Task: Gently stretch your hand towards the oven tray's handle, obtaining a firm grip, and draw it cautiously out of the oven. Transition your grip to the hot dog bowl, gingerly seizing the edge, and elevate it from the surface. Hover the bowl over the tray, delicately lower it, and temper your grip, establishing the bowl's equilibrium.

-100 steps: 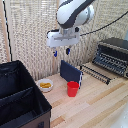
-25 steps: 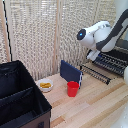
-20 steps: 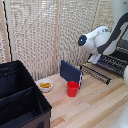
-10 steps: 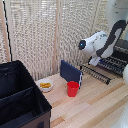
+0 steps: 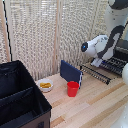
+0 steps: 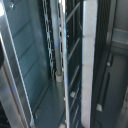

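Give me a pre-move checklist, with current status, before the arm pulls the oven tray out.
1. Gripper down at the oven tray: ok.
2. Firm grip on the tray's handle: cannot tell; the wrist view is a blurred close-up of bars.
3. Pull path clear: ok; the blue panel and red cup sit to the exterior view's left of the rack.
4. Hot dog bowl upright on the table, ready for later: ok.
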### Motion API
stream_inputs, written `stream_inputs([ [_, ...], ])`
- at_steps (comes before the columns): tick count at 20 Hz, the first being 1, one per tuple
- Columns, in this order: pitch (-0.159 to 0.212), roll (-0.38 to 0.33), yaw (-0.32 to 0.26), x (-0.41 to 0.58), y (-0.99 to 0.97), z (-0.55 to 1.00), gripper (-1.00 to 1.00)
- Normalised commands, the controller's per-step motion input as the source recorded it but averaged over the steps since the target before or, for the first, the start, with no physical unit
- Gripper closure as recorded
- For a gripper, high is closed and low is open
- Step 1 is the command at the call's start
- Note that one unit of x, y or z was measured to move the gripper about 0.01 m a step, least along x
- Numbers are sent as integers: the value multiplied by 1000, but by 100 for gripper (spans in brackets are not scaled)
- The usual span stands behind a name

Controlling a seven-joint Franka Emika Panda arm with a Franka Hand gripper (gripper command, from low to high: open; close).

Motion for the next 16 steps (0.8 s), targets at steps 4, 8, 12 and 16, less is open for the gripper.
stream_inputs([
  [4,0,-31,-108,-99,32,0,100],
  [8,0,-3,-107,-94,0,0,100],
  [12,43,38,-123,-8,-191,0,100],
  [16,51,73,-114,-10,-291,0,100],
])
